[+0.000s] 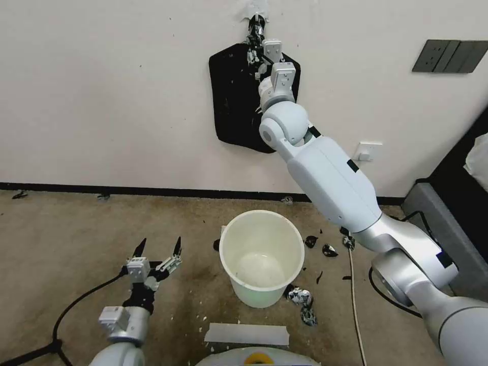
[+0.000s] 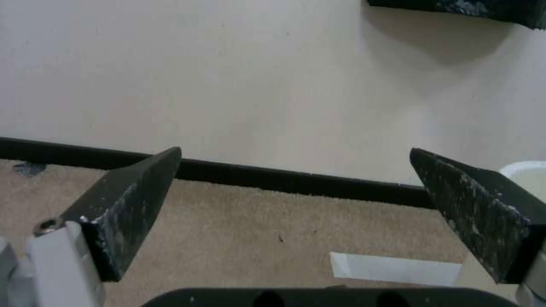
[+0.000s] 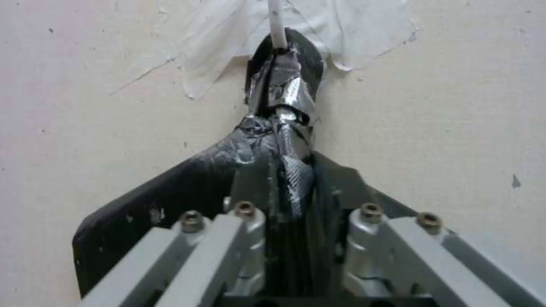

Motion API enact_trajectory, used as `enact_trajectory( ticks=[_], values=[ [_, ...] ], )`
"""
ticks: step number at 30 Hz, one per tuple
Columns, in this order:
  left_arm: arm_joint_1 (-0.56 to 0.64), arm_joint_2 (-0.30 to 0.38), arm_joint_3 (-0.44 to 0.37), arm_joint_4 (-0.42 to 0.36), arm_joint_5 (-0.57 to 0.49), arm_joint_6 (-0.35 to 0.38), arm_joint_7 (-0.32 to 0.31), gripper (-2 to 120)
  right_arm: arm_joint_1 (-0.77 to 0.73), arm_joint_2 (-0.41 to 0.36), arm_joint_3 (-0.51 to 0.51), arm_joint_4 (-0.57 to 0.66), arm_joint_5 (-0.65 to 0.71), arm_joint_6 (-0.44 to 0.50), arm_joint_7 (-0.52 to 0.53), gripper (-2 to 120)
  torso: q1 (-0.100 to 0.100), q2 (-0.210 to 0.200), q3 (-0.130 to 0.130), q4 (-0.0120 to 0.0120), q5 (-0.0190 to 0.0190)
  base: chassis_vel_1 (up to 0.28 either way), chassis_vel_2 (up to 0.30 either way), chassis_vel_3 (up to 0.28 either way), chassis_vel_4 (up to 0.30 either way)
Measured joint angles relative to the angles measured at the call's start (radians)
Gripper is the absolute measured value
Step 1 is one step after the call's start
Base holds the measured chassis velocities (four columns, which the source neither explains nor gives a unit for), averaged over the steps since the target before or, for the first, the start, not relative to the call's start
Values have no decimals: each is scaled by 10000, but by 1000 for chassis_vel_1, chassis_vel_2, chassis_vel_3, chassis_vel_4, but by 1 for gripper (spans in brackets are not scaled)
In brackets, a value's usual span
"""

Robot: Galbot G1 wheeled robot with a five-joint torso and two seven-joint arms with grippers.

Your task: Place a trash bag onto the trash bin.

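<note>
I have the right gripper (image 1: 255,31) stretched up to the cream wall, at the top of the flat, smooth, shield-shaped black bundle of bags (image 1: 231,101) that hangs there. In the right wrist view its fingers (image 3: 250,221) are drawn close together around the crinkled, glossy black neck of plastic (image 3: 287,128) with silvery glints at the bundle's top; I take it as pinched, though I cannot tell whether it is one single bag or the whole bundle's neck. Just beyond the fingertips a white cord (image 3: 277,23) comes out from under a patch of clear tape (image 3: 352,30) on the wall.

My left gripper (image 1: 158,249) hangs low over the tan carpet (image 1: 61,239), its two dark pointed fingers (image 2: 131,200) spread wide with nothing between them. The round cream-white plastic trash bin (image 1: 260,256) stands upright just to the right of that gripper and well below the right one, open and bare inside. Small torn black plastic scraps (image 1: 302,300) lie on the carpet on the bin's far side from the left gripper.
</note>
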Motion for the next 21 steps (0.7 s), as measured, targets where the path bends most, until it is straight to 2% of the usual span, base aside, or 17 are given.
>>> enact_trajectory(
  ticks=[3,21],
  values=[
    [-4,6,-2,4,0,2,-1,100,-24,23,4,33,-1,-10,63,10,-1,0,0,0,1,0,0,0,0],
    [-27,-21,80,58,32,15,-1,100,-661,-239,26,1033,-33,-245,217,10,-1,0,0,-1,1,0,0,0,0]
  ],
)
